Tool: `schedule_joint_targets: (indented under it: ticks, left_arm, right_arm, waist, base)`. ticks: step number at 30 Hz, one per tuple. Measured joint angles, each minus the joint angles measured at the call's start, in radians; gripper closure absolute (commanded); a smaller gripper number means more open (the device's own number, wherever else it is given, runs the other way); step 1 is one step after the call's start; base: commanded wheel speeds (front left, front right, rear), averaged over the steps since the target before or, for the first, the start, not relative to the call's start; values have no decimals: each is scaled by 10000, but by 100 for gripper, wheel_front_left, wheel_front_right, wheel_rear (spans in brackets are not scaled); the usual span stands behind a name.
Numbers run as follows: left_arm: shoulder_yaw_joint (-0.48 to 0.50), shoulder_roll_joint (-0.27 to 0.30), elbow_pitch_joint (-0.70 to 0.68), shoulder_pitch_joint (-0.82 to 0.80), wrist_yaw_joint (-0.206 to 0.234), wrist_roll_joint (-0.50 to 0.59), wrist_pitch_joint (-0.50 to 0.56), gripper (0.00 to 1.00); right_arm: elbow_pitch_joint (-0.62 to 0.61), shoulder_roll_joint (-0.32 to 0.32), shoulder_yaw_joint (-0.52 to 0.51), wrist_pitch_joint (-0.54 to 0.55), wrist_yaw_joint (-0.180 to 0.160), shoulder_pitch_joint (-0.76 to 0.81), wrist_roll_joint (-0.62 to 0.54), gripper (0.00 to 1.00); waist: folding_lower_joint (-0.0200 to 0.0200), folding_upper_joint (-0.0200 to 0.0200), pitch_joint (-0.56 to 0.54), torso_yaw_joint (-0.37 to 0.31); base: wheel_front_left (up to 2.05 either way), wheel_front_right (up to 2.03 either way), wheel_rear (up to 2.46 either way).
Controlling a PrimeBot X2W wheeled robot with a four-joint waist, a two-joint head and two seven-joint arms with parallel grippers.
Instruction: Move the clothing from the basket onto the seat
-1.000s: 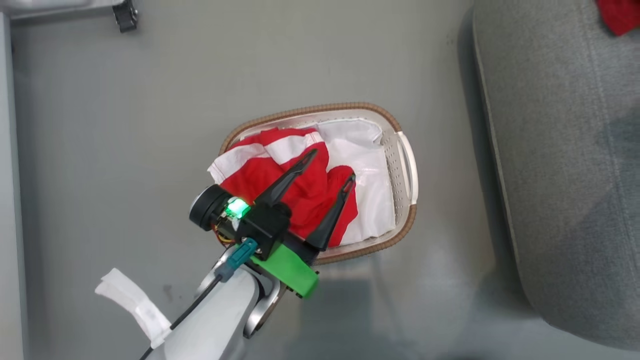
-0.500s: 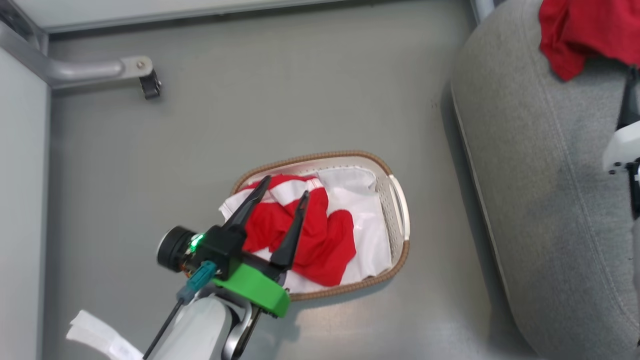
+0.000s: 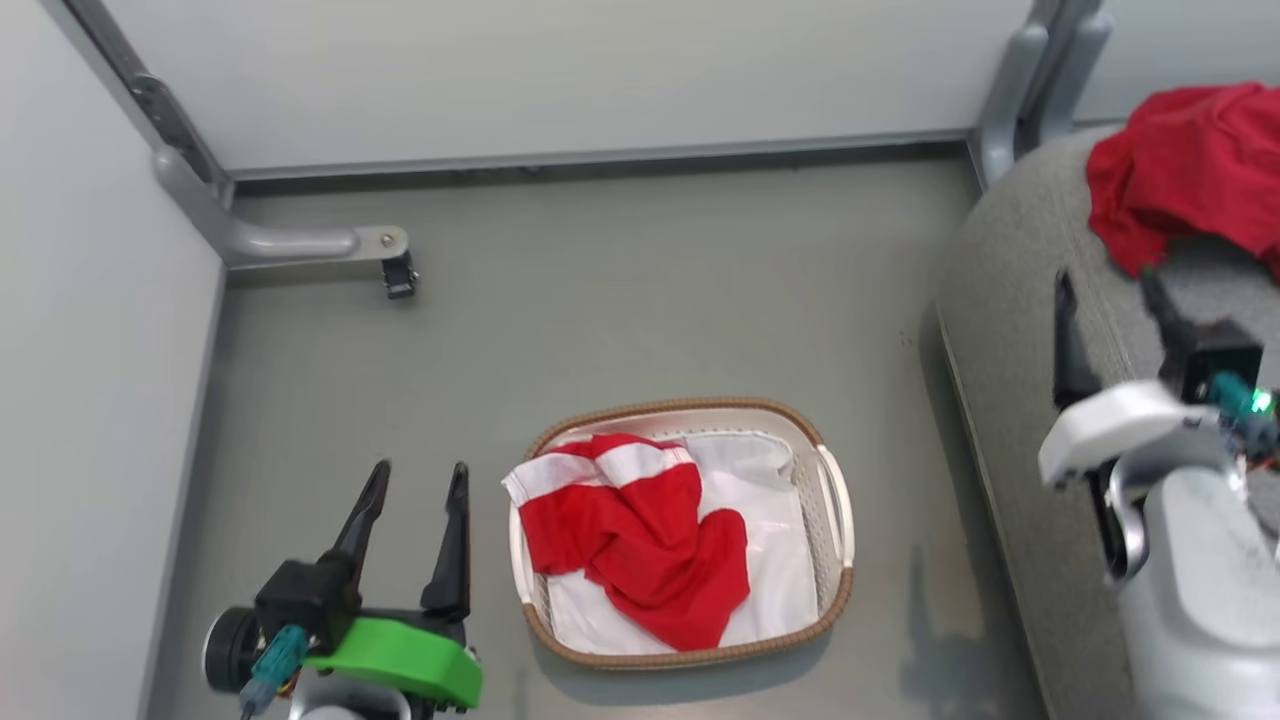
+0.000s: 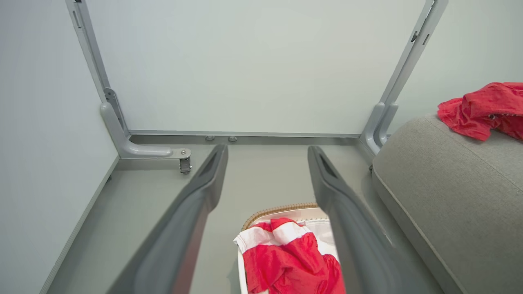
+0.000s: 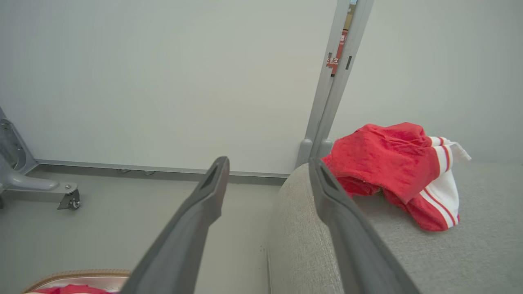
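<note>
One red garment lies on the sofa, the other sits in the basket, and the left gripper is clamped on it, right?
Not quite. The head view shows the left gripper holding nothing, jaws open, to the left of the basket. The rest holds: one red garment sits in the basket, the second garment on the sofa.

Two long-fingered grippers in black, green and white, on pale arms.
The left gripper (image 3: 418, 472) has two tapering black fingers (image 3: 450, 540) on a black block. Below them sit a bright green plastic bracket (image 3: 400, 668), a teal cable connector (image 3: 281, 652) with a black lead, and a round black housing (image 3: 222, 650). The right gripper (image 3: 1105, 290) carries a curved white cover (image 3: 1110, 425), a small green light (image 3: 1258, 402) and a smooth pale grey forearm (image 3: 1200, 600).
</note>
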Motion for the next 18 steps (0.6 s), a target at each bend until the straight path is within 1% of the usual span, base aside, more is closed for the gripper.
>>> schedule_joint_targets:
  ticks: [3, 7, 9, 13, 18]
  left_arm:
    - [439, -81, -15, 381, -13, 73, 2, 0]
    - [957, -144, -65, 792, -52, 100, 0, 0]
    - [1170, -174, -77, 1015, -67, 132, 0, 0]
    - [1333, -265, -107, 1325, -146, 290, 0, 0]
    - [1584, -299, -146, 1569, -201, 303, 2, 0]
  right_arm:
    - [-568, 272, 209, -2, 0, 879, 188, 0]
    - [-976, 497, 660, -2, 0, 1808, 332, 0]
    - [-1020, 522, 972, -2, 0, 2174, 443, 0]
    - [-1135, 548, 1841, -2, 0, 2681, 1285, 0]
    - [-1425, 541, 2360, -2, 0, 3103, 1799, 0]
  waist:
    - [0, 0, -290, 230]
    - [0, 0, -608, 453]
    - [0, 0, -767, 544]
    - [0, 0, -999, 680]
    - [0, 0, -1212, 732]
  base:
    - [0, 0, 0]
    - [0, 0, 0]
    - [0, 0, 0]
    - [0, 0, 0]
    - [0, 0, 0]
